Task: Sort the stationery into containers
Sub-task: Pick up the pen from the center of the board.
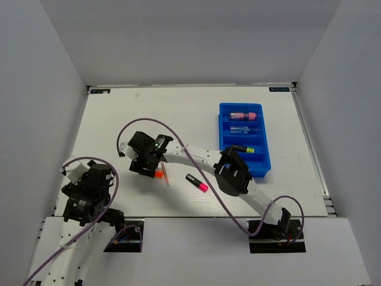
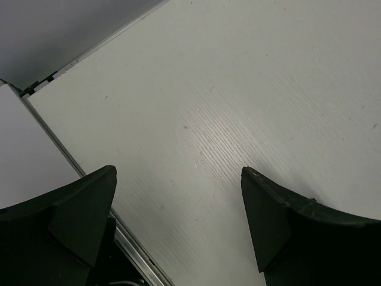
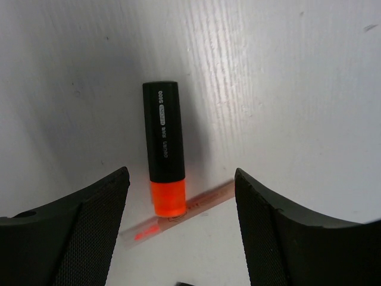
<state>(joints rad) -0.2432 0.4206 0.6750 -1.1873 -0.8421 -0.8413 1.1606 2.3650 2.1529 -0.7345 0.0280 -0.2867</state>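
Shows, nearest, the left claw point(image 2: 178, 196) spread wide over the desk point(image 2: 250, 89). Finds the right claw point(image 3: 180, 179) farther in, also spread, above an orange-ended highlighter point(image 3: 162, 137) touching a thin pale stick point(image 3: 202, 199), with a pink-ended highlighter point(image 1: 197, 183) near. Places pink tube point(image 1: 244, 115), clear bottle point(image 1: 243, 128) and yellow-ended highlighter point(image 1: 244, 149) in the far blue tray point(image 1: 265, 149).

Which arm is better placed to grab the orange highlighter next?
Right. The right gripper, open, hangs over the orange highlighter; the left gripper sits far off, only table in its view.
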